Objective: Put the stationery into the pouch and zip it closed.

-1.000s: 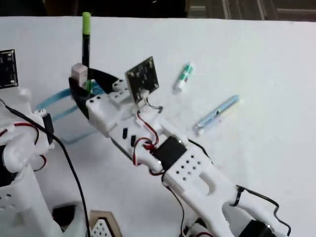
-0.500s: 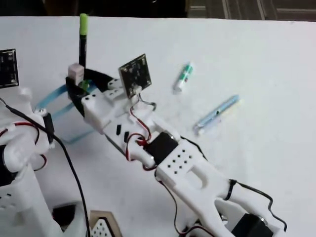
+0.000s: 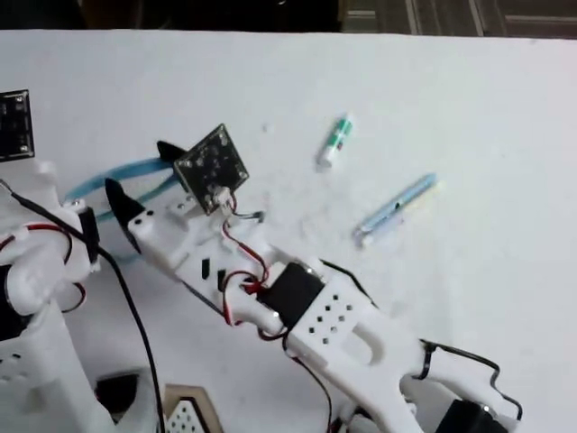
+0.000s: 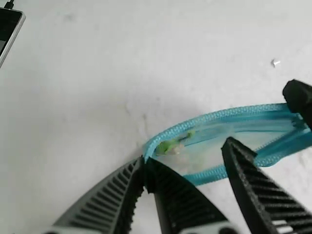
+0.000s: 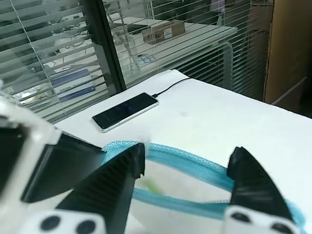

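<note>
The clear pouch [image 3: 135, 169] with a blue zipper lies open at the table's left. My right gripper [image 3: 144, 174] hangs open over its mouth, one black finger on each side of the zipper band [image 5: 185, 158]. A green-capped pen [image 4: 170, 145] lies inside the pouch. My left gripper [image 4: 145, 165] is shut on the pouch's end [image 4: 151, 148]. One of the right gripper's fingers [image 4: 248, 180] stands close beside it. A white-and-green stick [image 3: 334, 140] and a blue pen [image 3: 397, 207] lie loose on the table to the right.
A phone [image 5: 126, 111] on a cable lies on the table beyond the pouch. The right arm [image 3: 325, 316] stretches across the table's middle from the front right. The left arm's base [image 3: 36, 271] stands at the left edge.
The right gripper came down and to the left over the pouch, opened and let go of the green-capped pen. The pen, upright before, is now inside the pouch.
</note>
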